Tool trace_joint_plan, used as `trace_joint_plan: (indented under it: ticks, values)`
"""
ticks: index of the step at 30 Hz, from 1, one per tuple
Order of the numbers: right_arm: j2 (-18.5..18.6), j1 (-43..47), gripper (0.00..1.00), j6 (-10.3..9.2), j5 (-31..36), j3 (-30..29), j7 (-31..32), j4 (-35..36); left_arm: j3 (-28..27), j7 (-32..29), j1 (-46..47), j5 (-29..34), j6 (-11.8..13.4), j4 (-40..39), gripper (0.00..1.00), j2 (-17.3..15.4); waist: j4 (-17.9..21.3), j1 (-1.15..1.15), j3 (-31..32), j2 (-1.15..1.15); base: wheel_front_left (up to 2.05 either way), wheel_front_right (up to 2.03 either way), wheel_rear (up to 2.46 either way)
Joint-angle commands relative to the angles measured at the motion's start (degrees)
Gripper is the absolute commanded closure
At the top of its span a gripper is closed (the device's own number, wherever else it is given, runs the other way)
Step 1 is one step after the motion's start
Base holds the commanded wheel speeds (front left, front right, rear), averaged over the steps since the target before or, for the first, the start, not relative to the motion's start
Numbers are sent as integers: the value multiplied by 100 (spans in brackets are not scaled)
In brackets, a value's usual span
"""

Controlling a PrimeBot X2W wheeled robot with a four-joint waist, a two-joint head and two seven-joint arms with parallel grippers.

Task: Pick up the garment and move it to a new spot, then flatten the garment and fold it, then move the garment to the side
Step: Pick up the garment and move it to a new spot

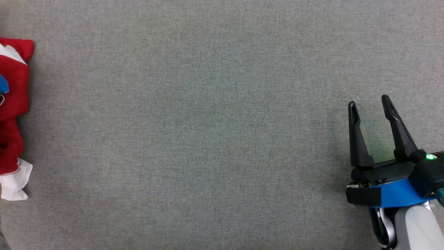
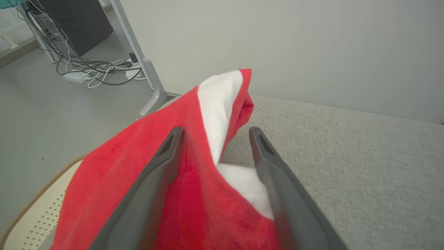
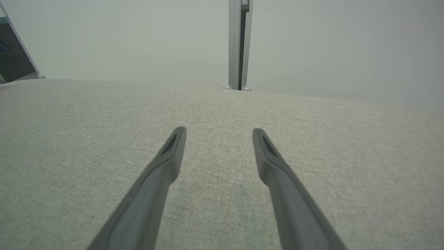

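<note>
Crumpled red-and-white cloth garment (image 1: 14,104) awaits pickup.
Left gripper (image 2: 215,132) straddles it, spread wide, seemingly ready to pinch; right gripper (image 1: 369,101) hovers spread, empty.

Noted matt grey woven cloth over the surface (image 1: 208,121) — fine-grained, slightly rough, no sheen. Read the garment (image 2: 118,166) as soft napped fabric, red with white panels, dull and fuzzy. Found matt dark plastic, smooth-faced, in the fingers of the left end effector (image 2: 215,130) and the right end effector (image 1: 369,101). Saw a semi-gloss blue plastic band (image 1: 399,194) behind the right one, then a smooth pale forearm shell (image 1: 416,225). Took the post (image 3: 239,45) for satin grey metal — and the floor (image 2: 52,104) for smooth, faintly shiny.
</note>
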State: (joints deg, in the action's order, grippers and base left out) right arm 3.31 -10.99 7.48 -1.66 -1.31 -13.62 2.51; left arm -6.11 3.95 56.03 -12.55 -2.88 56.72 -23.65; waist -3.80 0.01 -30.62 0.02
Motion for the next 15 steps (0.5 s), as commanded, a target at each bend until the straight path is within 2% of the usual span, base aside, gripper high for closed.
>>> trace_joint_plan:
  ticks: [1,6,7,8,9,15]
  values:
    - [6,-20,0,3,-11,-20,7,21,17,-74,84,-19,-8,111,0,-44,-1,-1,-3,-2,0,0,0]
    - [-4,-38,0,3,-12,-20,-6,16,61,-413,236,-86,-56,611,0,-43,-21,-1,9,-2,0,0,0]
    - [-6,-48,0,3,-28,-4,-8,2,69,-402,250,-91,-67,668,49,-43,-28,-1,19,-2,0,0,0]
    - [-8,-57,0,3,-37,12,-12,-19,84,-377,260,-93,-71,718,80,-38,-34,-1,38,-2,0,0,0]
    - [-10,-62,0,3,-37,28,-13,-40,99,-345,274,-92,-84,762,100,-42,-37,-1,57,-2,0,0,0]
    - [-22,-72,0,3,-96,141,-57,-139,187,29,350,-78,-174,893,100,-171,-34,-1,265,-2,0,0,0]
